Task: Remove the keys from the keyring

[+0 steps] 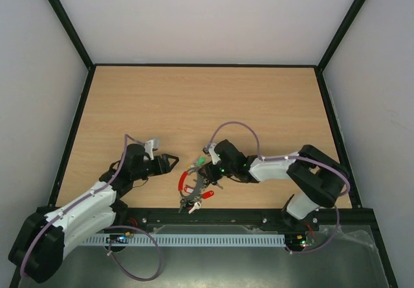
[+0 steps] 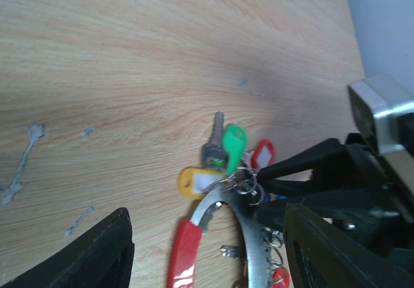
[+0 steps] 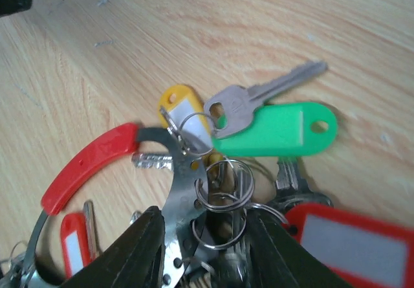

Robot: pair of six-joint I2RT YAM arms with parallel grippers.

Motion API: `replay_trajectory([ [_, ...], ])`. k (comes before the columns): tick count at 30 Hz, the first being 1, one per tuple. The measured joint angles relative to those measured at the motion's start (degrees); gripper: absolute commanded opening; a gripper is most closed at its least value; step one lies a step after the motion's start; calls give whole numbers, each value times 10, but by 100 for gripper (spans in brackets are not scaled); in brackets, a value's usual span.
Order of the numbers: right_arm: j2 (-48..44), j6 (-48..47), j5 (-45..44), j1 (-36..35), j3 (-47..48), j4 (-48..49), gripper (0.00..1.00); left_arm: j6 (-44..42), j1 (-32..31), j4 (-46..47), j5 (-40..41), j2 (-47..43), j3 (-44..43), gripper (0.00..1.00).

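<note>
The keyring (image 1: 185, 182), a flat silvery arc with holes and a red sleeve, lies on the wooden table near its front edge. The keys (image 1: 194, 203) hang from it on small split rings, with green (image 3: 278, 129), yellow (image 3: 181, 107) and red (image 3: 356, 236) tags. My right gripper (image 1: 208, 170) is part open round the silvery band (image 3: 178, 191) and the split rings. My left gripper (image 1: 171, 163) is open just left of the ring. In the left wrist view the red sleeve (image 2: 184, 252) and band (image 2: 253, 249) lie beyond its spread fingers (image 2: 97, 255).
A black frame rail (image 1: 259, 217) runs along the table's near edge, just in front of the keys. Black posts and white walls enclose the table (image 1: 207, 100). Pale scuff marks (image 2: 26, 158) show on the wood at the left.
</note>
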State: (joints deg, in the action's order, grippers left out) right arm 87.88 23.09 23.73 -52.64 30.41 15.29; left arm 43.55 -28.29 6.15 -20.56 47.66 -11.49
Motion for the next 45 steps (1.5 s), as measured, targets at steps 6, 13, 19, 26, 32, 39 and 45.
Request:
replay_trajectory([
  [6,47,-41,8,-2,30,27,35,0,2,9,-5,-20,0,62],
  [13,48,-58,9,-2,44,26,42,-30,2,35,-17,-6,0,46],
  [19,-29,-45,5,13,19,30,49,-100,-51,77,16,88,-2,40],
  [26,-128,-5,27,68,-49,48,55,-161,-92,124,35,197,-21,47],
  [32,-195,23,54,88,-85,68,56,-193,-92,183,34,233,-21,51],
  [39,-230,49,72,88,-106,94,57,-224,-91,230,20,307,-34,45],
  [45,-254,68,76,89,-130,108,57,-233,-89,265,-4,348,-47,40],
])
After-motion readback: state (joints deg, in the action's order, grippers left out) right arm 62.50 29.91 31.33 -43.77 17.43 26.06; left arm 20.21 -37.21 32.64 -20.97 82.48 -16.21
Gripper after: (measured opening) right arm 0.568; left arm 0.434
